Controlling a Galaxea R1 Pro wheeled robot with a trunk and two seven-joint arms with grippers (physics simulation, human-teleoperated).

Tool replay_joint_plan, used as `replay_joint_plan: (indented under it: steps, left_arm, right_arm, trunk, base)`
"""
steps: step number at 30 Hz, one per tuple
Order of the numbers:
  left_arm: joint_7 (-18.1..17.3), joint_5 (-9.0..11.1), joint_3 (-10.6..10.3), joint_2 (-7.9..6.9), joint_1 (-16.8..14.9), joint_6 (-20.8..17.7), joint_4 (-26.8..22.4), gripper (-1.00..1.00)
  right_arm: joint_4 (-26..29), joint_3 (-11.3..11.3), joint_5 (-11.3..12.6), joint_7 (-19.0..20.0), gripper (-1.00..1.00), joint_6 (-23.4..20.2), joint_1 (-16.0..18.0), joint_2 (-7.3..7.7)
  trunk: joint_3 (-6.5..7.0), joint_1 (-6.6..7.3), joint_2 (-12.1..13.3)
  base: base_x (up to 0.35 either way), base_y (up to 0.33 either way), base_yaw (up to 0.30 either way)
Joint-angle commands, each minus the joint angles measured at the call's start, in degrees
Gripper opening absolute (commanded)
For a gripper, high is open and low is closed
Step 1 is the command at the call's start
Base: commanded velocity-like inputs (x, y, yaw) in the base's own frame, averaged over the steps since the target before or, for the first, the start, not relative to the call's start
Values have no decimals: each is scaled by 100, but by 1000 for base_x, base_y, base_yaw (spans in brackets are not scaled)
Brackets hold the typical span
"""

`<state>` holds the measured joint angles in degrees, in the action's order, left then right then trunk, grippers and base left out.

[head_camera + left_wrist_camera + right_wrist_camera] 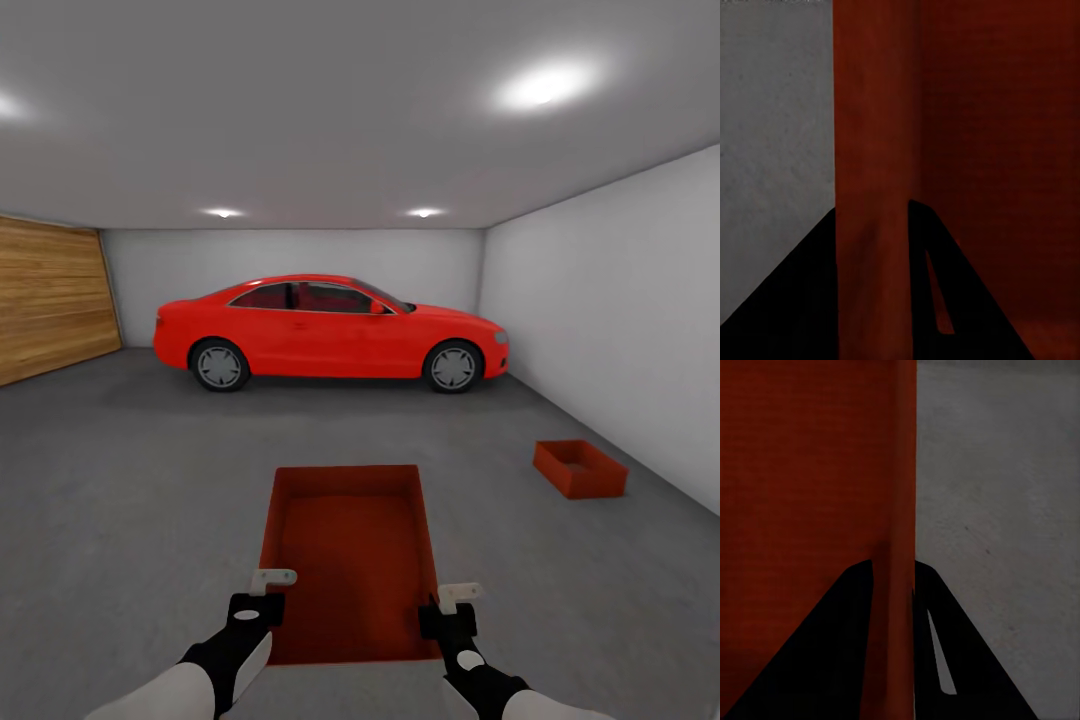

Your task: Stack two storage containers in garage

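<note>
Head view: both fingers pinch held container [350, 560] walls; second container [580, 468] right, red car [330, 335] ahead.

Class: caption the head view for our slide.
Both pincers grip a container in the garage; second container sits by the wall.

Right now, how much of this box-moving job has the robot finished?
Roughly half. One storage container already sits on the garage floor by the right wall. The second container is in hand: the left hand and right hand each pinch a side wall. Left to do: carry it over and stack it on the first.
</note>
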<state>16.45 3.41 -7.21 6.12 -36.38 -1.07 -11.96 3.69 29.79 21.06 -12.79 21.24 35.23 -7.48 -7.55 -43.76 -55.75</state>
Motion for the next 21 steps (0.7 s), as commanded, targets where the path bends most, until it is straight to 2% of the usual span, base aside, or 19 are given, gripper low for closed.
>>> replay_joint_plan:
  steps: [1, 11, 16, 21]
  left_arm:
    - [-1, 327, 149, 38, -10, -6, -39, -100]
    - [-1, 327, 158, 38, -10, 29, -44, -100]
    - [-1, 327, 158, 38, -10, 33, -44, -100]
    - [-1, 327, 158, 38, -10, 36, -44, -100]
  right_arm:
    - [-8, 119, 47, 22, -100, 12, 2, -2]
    - [-8, 116, 47, 22, -100, 15, 2, -2]
    - [-8, 120, 47, 24, -100, 12, 2, 1]
    - [-8, 119, 47, 23, -100, 12, 2, 1]
  trunk:
    - [-9, -4, -6]
    - [-9, -4, -6]
    - [0, -4, -6]
    - [3, -4, -6]
  base:
    - [263, 74, 0]
    - [54, 12, 1]
    - [1, 0, 154]
    - [0, 0, 38]
